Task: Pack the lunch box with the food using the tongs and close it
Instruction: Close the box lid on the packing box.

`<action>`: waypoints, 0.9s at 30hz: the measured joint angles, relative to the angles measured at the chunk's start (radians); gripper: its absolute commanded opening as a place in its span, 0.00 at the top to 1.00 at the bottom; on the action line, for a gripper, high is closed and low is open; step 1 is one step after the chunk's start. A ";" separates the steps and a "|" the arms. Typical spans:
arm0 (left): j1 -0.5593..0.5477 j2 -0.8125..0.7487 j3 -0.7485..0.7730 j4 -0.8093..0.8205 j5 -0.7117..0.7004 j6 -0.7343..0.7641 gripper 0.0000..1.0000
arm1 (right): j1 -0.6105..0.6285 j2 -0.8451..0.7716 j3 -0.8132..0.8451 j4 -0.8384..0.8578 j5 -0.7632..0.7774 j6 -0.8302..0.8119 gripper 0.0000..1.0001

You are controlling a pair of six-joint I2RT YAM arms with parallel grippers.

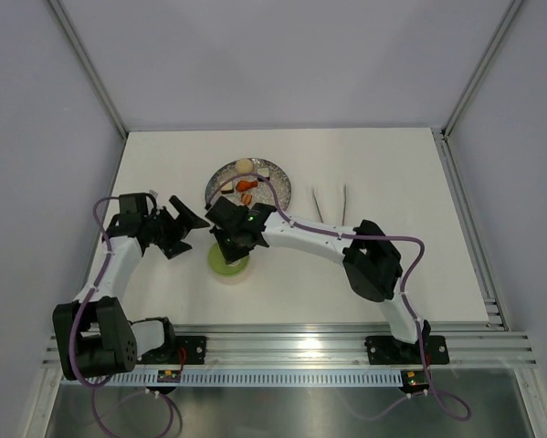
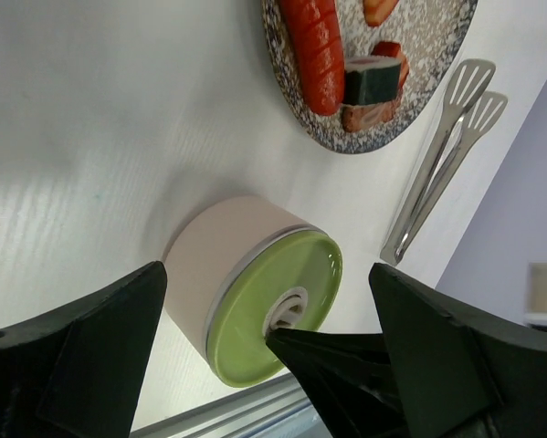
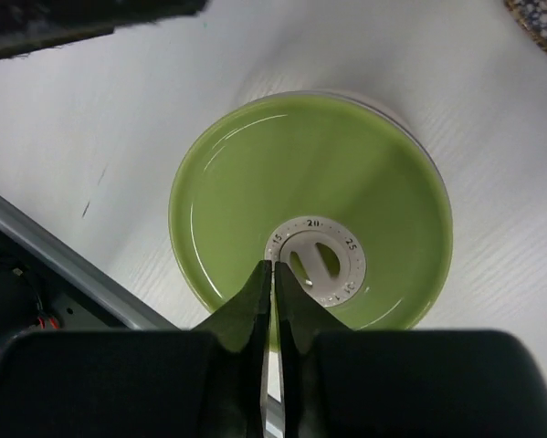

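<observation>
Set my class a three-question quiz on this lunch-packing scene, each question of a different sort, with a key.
1. True or false: the speckled grey plate holds no toy food.
2. The long silver metal tongs lie: A) on the plate; B) on the white table beside the plate; C) in a robot's grip.
3. Which end effector is wide open near the small round lunch box with the light-green lid?
Key: 1 false: a red sausage and a black-and-white roll sit there. 2 B. 3 the left end effector; the right end effector, shut, is at the lid's dial.
</observation>
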 measured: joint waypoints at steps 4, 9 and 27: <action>0.042 -0.014 0.010 -0.034 -0.007 0.025 0.03 | 0.002 -0.011 -0.014 0.016 0.028 -0.002 0.89; 0.058 -0.028 0.010 -0.068 -0.009 0.040 0.03 | 0.006 -0.025 -0.010 -0.024 0.058 -0.013 0.87; 0.059 -0.087 0.038 -0.129 -0.017 0.072 0.03 | -0.038 -0.010 0.173 -0.106 0.196 -0.062 0.87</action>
